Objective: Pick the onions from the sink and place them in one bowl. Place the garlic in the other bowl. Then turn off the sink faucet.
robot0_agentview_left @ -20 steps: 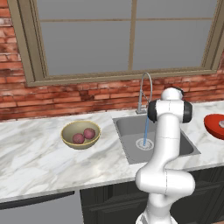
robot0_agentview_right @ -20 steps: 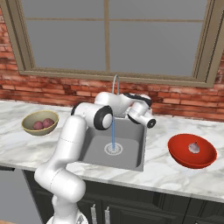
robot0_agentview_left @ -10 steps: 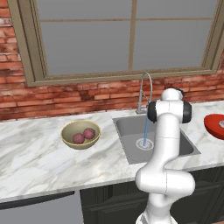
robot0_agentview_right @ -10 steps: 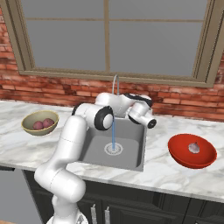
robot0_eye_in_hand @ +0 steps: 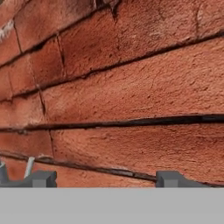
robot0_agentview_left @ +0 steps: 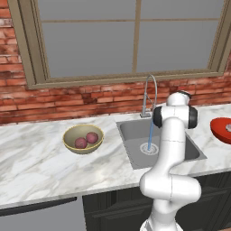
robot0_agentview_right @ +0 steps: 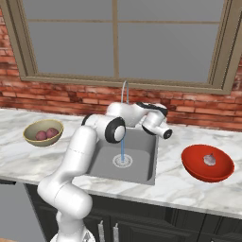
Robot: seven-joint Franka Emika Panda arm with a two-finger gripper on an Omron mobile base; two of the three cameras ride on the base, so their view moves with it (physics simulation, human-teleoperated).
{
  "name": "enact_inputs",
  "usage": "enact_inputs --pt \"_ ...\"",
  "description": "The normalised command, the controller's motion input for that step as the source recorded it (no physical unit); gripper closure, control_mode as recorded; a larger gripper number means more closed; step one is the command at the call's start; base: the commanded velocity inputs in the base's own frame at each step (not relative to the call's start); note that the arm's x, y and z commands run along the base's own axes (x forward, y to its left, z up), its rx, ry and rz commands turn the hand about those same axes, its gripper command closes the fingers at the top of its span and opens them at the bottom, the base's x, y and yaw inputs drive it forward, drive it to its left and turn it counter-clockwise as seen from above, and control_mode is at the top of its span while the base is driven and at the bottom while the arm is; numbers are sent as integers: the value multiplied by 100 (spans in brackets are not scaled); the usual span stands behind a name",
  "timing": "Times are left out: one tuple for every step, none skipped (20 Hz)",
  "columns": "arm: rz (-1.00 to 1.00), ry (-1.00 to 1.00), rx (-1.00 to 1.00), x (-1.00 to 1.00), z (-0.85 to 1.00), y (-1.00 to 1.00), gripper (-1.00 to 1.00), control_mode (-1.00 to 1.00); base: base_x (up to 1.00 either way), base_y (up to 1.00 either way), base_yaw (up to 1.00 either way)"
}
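Two reddish-purple onions point(robot0_agentview_left: 81, 143) point(robot0_agentview_right: 41, 135) lie in the yellowish-tan bowl point(robot0_agentview_left: 67, 140) point(robot0_agentview_right: 28, 134) on the counter left of the sink point(robot0_agentview_left: 135, 131) point(robot0_agentview_right: 142, 160). The pale garlic point(robot0_agentview_right: 209, 159) rests in the red bowl point(robot0_agentview_right: 189, 160) point(robot0_agentview_left: 222, 129) on the right. The silver gooseneck faucet point(robot0_agentview_left: 151, 90) point(robot0_agentview_right: 125, 92) runs, a blue stream point(robot0_agentview_right: 122, 149) falling onto the drain. My gripper point(robot0_agentview_right: 158, 116) point(robot0_eye_in_hand: 107, 179) hangs over the sink's back right, just right of the faucet, facing the brick wall. Its fingertips point(robot0_eye_in_hand: 41, 178) stand wide apart, open, with nothing between them.
The red brick wall point(robot0_eye_in_hand: 122, 87) is close in front of the hand. A thin silver sliver point(robot0_eye_in_hand: 29, 166) shows by the left fingertip; I cannot tell what it is. Above the wall is a window sill point(robot0_agentview_right: 118, 82). White marble counter point(robot0_agentview_left: 36, 167) runs both sides of the sink.
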Motion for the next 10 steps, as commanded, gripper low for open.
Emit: enact_inputs --pt "4 0 0 0 0 48 -100 -100 0 0 0" --pt "5 0 0 0 0 51 -100 -100 0 0 0" --pt "7 0 0 0 0 51 -100 -100 0 0 0" --pt "8 0 0 0 0 56 -100 -100 0 0 0" --pt "9 0 0 0 0 63 -100 -100 0 0 0" --pt "9 0 0 0 0 69 -100 -100 0 0 0" --pt "8 0 0 -5 0 72 -100 -100 0 0 0" --pt "7 0 0 -6 0 73 -100 -100 0 0 0" --pt "6 0 0 -6 0 71 -100 -100 0 0 0" --pt "6 0 0 -1 0 66 -100 -100 0 0 0"
